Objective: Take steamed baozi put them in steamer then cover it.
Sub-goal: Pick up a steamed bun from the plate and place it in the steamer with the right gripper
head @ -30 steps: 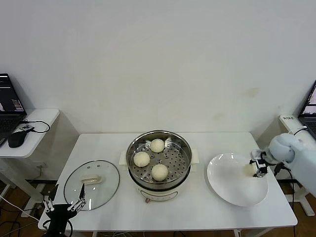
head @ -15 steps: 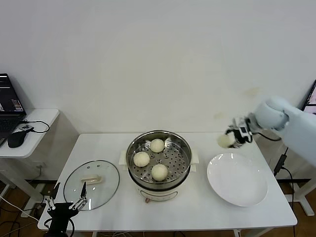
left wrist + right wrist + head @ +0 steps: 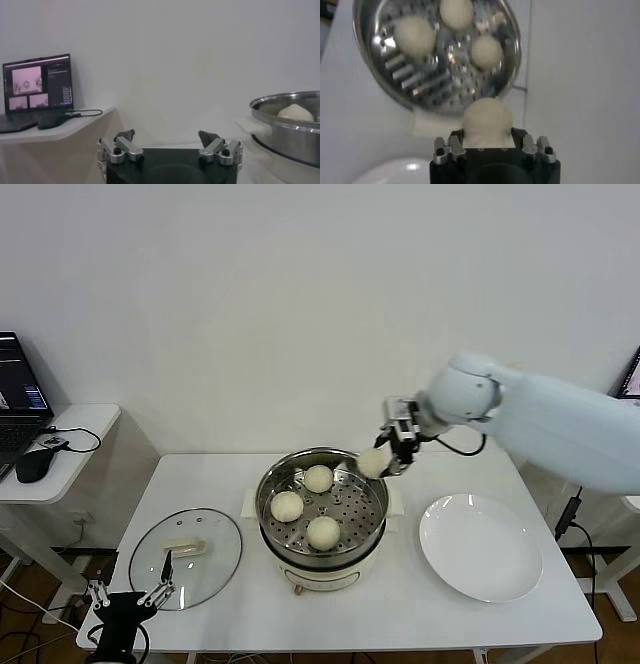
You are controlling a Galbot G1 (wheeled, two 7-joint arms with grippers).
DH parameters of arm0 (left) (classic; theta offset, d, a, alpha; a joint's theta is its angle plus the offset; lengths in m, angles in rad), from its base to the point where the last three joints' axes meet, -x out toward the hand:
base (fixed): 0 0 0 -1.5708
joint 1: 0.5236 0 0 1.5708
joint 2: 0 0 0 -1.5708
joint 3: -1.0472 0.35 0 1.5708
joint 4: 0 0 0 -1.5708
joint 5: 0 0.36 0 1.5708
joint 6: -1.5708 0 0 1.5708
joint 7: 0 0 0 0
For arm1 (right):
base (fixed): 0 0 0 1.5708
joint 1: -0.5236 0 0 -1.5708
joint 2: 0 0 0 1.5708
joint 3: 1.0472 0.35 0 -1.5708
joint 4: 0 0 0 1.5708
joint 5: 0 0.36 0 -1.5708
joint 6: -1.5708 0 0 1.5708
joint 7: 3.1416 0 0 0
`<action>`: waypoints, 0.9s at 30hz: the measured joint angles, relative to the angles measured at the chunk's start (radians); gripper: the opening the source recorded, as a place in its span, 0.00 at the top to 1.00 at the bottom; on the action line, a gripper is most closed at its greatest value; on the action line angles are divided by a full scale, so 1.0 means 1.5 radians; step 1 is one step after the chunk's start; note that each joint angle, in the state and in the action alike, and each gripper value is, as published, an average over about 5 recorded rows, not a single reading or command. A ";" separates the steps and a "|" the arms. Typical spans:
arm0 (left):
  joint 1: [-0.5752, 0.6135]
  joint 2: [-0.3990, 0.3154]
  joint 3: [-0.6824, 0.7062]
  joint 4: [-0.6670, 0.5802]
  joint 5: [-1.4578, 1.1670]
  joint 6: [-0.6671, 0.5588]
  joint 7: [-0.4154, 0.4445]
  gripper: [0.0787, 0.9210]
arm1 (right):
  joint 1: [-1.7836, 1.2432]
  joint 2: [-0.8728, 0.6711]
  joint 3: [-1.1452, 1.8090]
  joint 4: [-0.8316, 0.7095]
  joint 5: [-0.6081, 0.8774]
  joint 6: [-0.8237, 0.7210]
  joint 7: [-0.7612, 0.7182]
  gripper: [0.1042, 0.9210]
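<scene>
No legible brand or writing appears on any object. The right hand [image 3: 385, 454] pinches the fourth baozi [image 3: 372, 463] in the air above the far right rim of the steamer [image 3: 321, 502], where three baozi [image 3: 322, 531] lie on the perforated floor. The cover [image 3: 186, 557] rests flat on the tabletop [image 3: 400, 604] left of the steamer; a bare white plate [image 3: 481, 546] lies to its right. The left hand [image 3: 130, 599], fingers spread, is held level well above the tabletop's near left corner. A laptop [image 3: 18, 399] and mouse [image 3: 33, 465] occupy a side table [image 3: 75, 442].
</scene>
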 measured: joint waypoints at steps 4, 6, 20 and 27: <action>-0.001 -0.001 -0.005 0.000 -0.001 0.000 0.000 0.12 | -0.016 0.037 -0.009 -0.019 0.005 -0.019 0.006 0.39; 0.001 0.000 -0.007 0.000 -0.002 0.000 0.000 0.12 | -0.027 0.053 -0.012 -0.032 0.002 -0.026 0.008 0.39; 0.000 0.000 -0.015 -0.002 -0.005 -0.001 0.000 0.12 | -0.090 0.105 -0.011 -0.094 -0.029 -0.060 0.012 0.39; 0.002 -0.001 -0.015 -0.001 -0.005 -0.001 0.000 0.12 | -0.098 0.105 0.001 -0.093 -0.025 -0.070 0.017 0.28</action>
